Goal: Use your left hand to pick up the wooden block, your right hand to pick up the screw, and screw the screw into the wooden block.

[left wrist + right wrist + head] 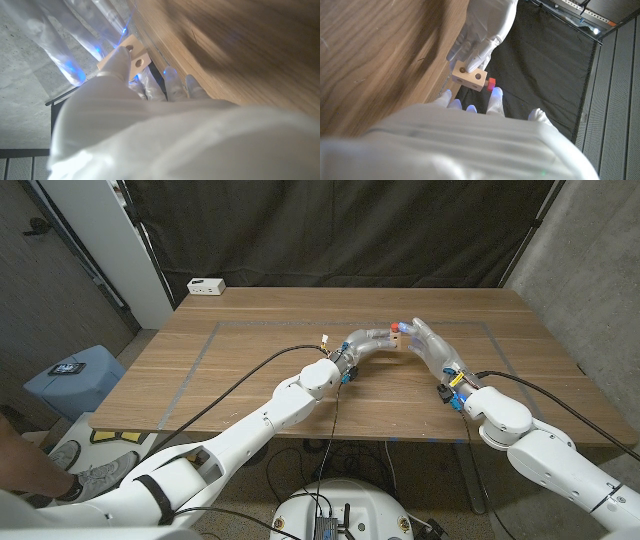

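Roughly left to right. Far left edge of the head view: a person's leg (pixel 25 470), cut off by the frame, beside a blue stool (pixel 75 380). White power strip (pixel 207 285) sits on the far-left corner of the wooden table (pixel 250 390), well apart from the action.

Left hand (pixel 368 343) is up over mid-table, fingers wrapped on the wooden block (pixel 399 337). In the head view the block is only a small tan sliver between the two hands, mostly covered. Left wrist view shows more: block (pixel 131 52) with two round holes on its face, a finger (pixel 116 62) pressed over it, the rest behind the hand's back (pixel 150 135). Blue glow spots around it; the right hand's fingers (pixel 75 40) are blurred and translucent here.

Right wrist view is the clearest on the block (pixel 469 76): left hand (pixel 482 30) pinches it from above, two holes visible, one partly covered by a fingertip. A red piece (pixel 491 83) touches the block's far end, presumably the screw's head; shaft not visible, so can't tell how far in it sits.

Right hand (pixel 432 348) meets the block from the right. Its fingertips (pixel 495 95) reach toward the red piece, but they don't grip it. Grip state: open. The head view shows just a red speck (pixel 401 326) there.
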Controlling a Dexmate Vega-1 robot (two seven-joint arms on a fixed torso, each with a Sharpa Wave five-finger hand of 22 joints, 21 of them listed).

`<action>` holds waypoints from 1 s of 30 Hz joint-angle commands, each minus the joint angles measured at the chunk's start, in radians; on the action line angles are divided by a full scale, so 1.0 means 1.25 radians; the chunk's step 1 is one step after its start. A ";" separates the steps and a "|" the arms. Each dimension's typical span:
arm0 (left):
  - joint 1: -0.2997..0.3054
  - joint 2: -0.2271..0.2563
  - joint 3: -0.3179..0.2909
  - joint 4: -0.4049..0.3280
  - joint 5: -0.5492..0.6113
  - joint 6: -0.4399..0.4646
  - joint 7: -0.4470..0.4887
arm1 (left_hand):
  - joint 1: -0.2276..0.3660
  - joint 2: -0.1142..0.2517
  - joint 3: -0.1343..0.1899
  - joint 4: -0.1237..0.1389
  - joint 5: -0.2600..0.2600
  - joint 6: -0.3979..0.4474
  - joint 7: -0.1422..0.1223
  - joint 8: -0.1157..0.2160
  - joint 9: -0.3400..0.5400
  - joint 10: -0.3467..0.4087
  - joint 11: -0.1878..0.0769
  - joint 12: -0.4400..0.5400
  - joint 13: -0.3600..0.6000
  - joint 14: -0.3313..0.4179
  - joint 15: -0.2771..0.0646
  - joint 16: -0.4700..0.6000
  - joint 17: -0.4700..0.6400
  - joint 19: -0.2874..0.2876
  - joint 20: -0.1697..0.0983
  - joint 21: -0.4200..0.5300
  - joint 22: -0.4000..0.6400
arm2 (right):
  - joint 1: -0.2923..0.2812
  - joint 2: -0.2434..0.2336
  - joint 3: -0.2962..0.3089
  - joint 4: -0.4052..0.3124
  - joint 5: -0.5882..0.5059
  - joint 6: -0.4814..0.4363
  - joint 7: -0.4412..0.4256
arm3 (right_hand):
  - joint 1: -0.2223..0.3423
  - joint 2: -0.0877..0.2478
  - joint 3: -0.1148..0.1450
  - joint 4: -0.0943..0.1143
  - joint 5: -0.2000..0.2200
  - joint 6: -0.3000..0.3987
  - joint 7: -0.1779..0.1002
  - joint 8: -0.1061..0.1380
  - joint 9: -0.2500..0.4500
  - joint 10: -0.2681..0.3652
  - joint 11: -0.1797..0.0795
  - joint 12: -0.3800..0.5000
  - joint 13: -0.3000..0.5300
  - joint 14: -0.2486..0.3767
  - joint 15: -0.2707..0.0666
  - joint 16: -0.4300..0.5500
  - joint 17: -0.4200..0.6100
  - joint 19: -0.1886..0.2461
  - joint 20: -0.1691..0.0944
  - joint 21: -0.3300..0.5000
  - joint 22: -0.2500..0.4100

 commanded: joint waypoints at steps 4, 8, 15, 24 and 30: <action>-0.003 0.012 0.006 -0.019 0.011 0.014 -0.002 | 0.003 0.004 0.001 0.002 0.004 0.011 0.001 0.004 0.003 0.009 -0.001 0.004 0.002 0.001 -0.042 0.005 0.000 0.005 0.002 0.003 0.005 | 0.002 0.004 0.017 0.017 -0.006 0.004 -0.009 | 0.000 0.008 0.008 -0.001 0.007 -0.023 -0.003 -0.007 0.004 -0.080 -0.001 0.000 0.001 -0.116 0.004 0.007 -0.001 0.004 0.004 0.001 0.004; -0.002 0.014 0.007 -0.022 0.014 0.015 -0.003 | 0.003 0.004 0.001 0.002 0.004 0.011 0.001 0.004 0.003 0.009 -0.001 0.004 0.002 0.001 -0.041 0.005 0.000 0.004 0.003 0.003 0.005 | 0.008 0.005 0.017 0.025 -0.007 0.004 -0.005 | 0.000 0.007 0.008 -0.001 0.007 -0.034 -0.003 -0.009 0.004 -0.083 0.002 -0.001 0.001 -0.117 0.005 0.007 -0.001 0.003 0.005 0.000 0.004; -0.001 0.017 0.007 -0.026 0.017 0.015 -0.002 | 0.003 0.003 0.000 0.002 0.004 0.012 0.003 0.004 0.003 0.010 -0.001 0.004 0.002 0.001 -0.041 0.005 0.001 0.004 0.002 0.003 0.005 | 0.015 0.007 0.017 0.037 -0.004 0.003 0.001 | 0.000 0.006 0.009 -0.002 0.007 -0.048 -0.007 -0.012 0.004 -0.087 0.004 -0.003 0.001 -0.119 0.008 0.006 -0.001 -0.001 0.007 -0.001 0.004; 0.001 0.020 0.007 -0.032 0.019 0.019 -0.001 | 0.003 0.004 0.000 0.002 0.003 0.012 0.002 0.004 0.003 0.009 -0.001 0.004 0.002 0.000 -0.040 0.005 0.001 0.004 0.003 0.003 0.005 | 0.030 0.003 0.011 0.053 0.013 -0.005 0.026 | -0.005 0.002 0.007 -0.001 0.005 -0.079 -0.007 -0.015 0.004 -0.098 0.006 -0.005 0.001 -0.125 0.012 0.004 0.000 -0.004 0.009 -0.002 0.004; 0.002 0.020 0.007 -0.033 0.018 0.022 -0.001 | 0.003 0.002 -0.001 0.002 0.003 0.014 0.003 0.004 0.003 0.010 -0.001 0.004 0.002 0.001 -0.041 0.006 0.001 0.004 0.002 0.003 0.005 | 0.045 0.001 0.003 0.061 0.024 -0.015 0.042 | -0.010 -0.001 0.005 0.001 0.004 -0.093 -0.008 -0.014 0.004 -0.108 0.010 -0.008 0.001 -0.130 0.016 0.004 0.001 -0.008 0.012 -0.002 0.004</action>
